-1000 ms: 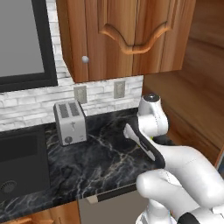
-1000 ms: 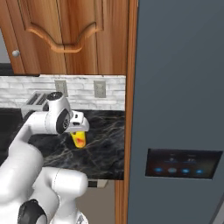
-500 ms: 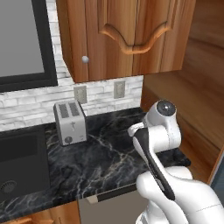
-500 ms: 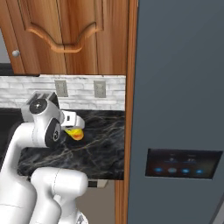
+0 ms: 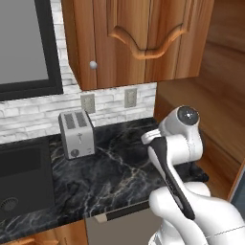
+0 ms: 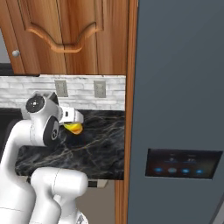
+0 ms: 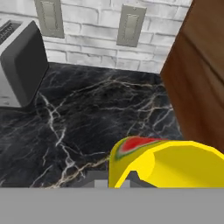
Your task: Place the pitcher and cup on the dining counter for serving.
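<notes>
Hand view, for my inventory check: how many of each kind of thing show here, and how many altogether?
Toaster: 1
Wall outlets: 2
Yellow cup, in the shut hand: 1
Total: 4

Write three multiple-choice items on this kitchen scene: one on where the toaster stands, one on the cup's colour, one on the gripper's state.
1. Where does the toaster stand?
A. On the black marble countertop, against the white brick wall
B. On the floor
C. Inside the wooden cupboard

2. What colour is the cup?
A. Blue
B. Yellow with a red mark
C. Plain white

3. What is the gripper doing?
A. Open, holding nothing
B. Shut on the toaster
C. Shut on the cup, held above the countertop

Answers: 1 A, the left base view shows it on the marble under the wall sockets. 2 B, the hand view shows yellow with a red patch. 3 C, the right base view shows the cup at the gripper, off the countertop.
</notes>
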Controlling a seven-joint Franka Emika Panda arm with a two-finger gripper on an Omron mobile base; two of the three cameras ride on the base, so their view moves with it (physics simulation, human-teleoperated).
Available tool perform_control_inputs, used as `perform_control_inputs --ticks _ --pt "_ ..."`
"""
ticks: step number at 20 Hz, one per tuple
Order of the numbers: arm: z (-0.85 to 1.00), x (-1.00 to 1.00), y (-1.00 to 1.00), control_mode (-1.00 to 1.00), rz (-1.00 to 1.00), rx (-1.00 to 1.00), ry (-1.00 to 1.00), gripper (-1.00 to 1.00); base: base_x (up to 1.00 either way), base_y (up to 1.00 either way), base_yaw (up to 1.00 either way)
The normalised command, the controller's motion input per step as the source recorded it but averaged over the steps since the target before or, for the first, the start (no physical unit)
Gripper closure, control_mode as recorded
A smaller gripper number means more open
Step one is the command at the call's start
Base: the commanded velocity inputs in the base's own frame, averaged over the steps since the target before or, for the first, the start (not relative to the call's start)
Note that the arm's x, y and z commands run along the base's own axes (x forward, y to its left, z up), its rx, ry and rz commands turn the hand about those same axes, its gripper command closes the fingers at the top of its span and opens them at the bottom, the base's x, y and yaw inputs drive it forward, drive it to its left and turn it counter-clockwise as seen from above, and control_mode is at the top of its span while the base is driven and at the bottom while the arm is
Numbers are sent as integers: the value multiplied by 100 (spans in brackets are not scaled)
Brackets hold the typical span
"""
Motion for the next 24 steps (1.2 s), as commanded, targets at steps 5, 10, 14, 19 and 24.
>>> perform_control_inputs --ticks 5,10,14,19,24 --pt "8 -1 0 100 4 0 1 100 -35 0 35" --pt "0 0 0 100 0 0 0 100 -88 3 71" --pt "0 0 0 100 0 0 0 100 -84 4 88" --pt "0 0 0 100 0 0 0 100 -67 8 95" --pt "0 0 0 100 0 0 0 100 -43 22 100"
